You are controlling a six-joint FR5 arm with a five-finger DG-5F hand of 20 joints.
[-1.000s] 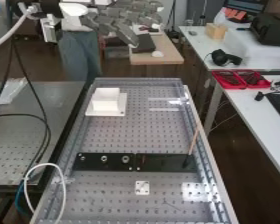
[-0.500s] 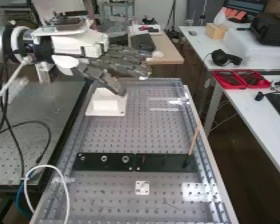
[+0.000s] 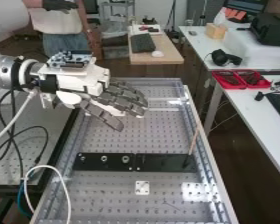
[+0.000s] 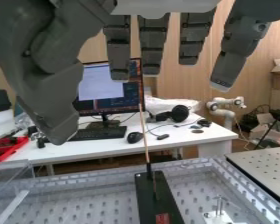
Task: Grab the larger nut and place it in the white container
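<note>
Hand [image 3: 91, 84] nearer bar [image 3: 94, 166], fingers extended

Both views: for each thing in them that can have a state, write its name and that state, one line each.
Hand: open, empty, over the bench.
Larger nut: on the bar, not yet picked up.
Smaller nut: on the bar.
Bearing: on the bar.
Thin stick: on end, tilted.
Monitor: switched on.

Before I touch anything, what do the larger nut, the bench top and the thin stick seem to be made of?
The larger nut looks like bright metal, perhaps steel: silvery shine. The bench top seems satin metal, grey with rows of holes. The thin stick may be wood: matt, light brown.
</note>
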